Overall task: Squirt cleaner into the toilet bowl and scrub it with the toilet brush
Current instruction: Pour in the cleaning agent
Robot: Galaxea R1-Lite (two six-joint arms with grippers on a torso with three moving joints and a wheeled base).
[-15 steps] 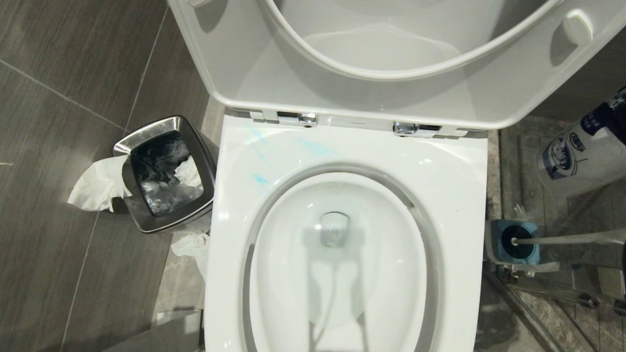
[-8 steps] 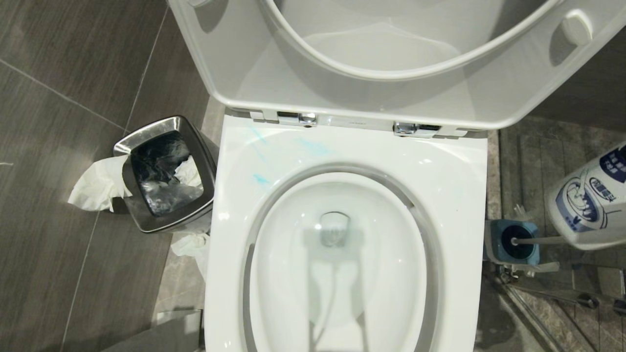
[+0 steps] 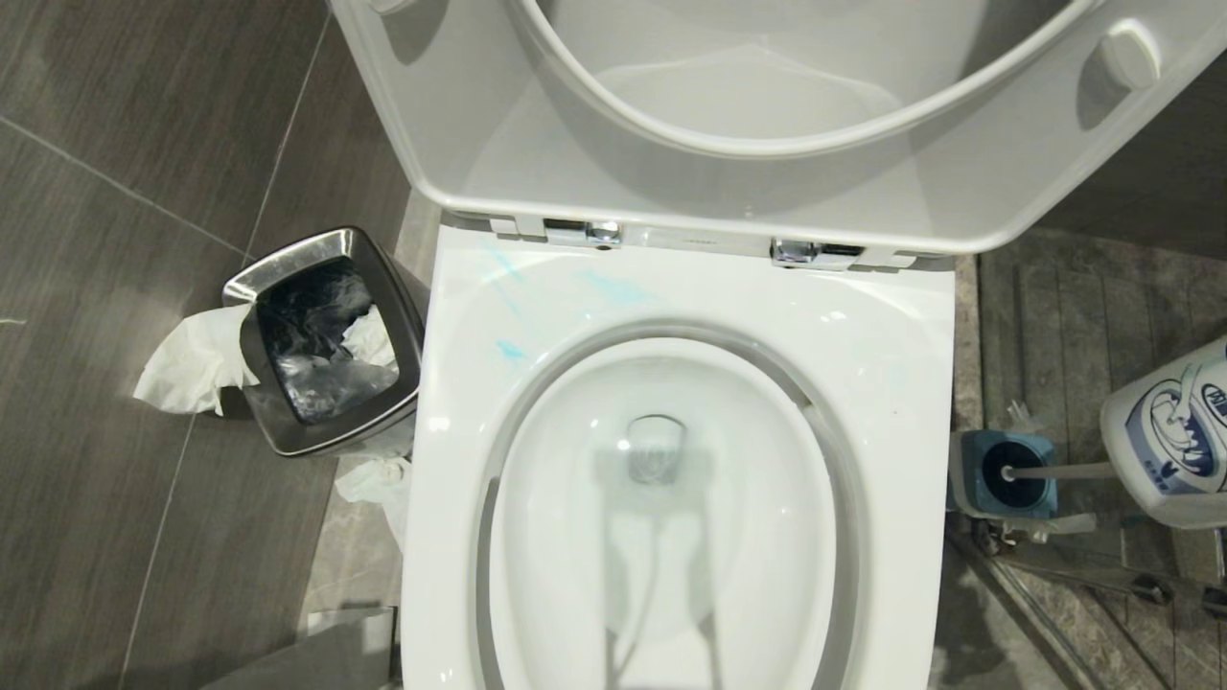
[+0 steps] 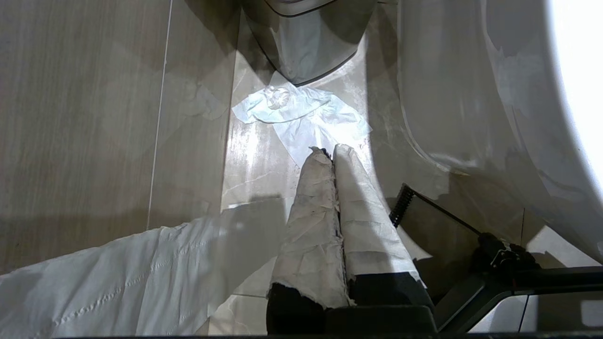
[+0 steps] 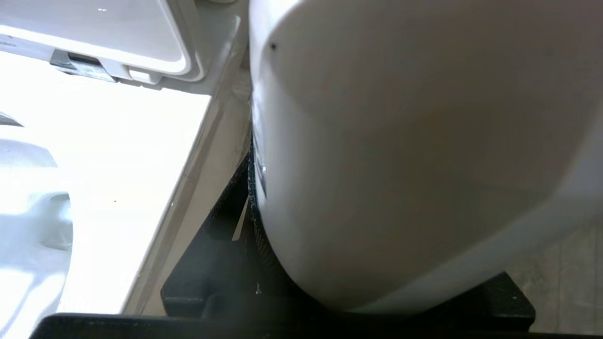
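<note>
White cleaner bottle [image 5: 400, 155] sits clamped in the right pincer [image 5: 264, 188].

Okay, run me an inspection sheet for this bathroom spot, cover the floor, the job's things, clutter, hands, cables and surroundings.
Surface: dark grey tiled floor; paler stone strip beside the toilet.
Job's things: glossy white ceramic toilet bowl, seat and lid raised; turquoise-blue cleaner smears on its rear rim; white-handled toilet brush standing in a blue holder; white labelled cleaner bottle at the right edge.
Clutter: crumpled white tissue hanging from the small steel bin; more tissue on the floor.
Hands: left hand shut, empty, low by the floor; right hand gripping the bottle.
Cables: nothing seen.
Surroundings: stone floor right of the toilet.
</note>
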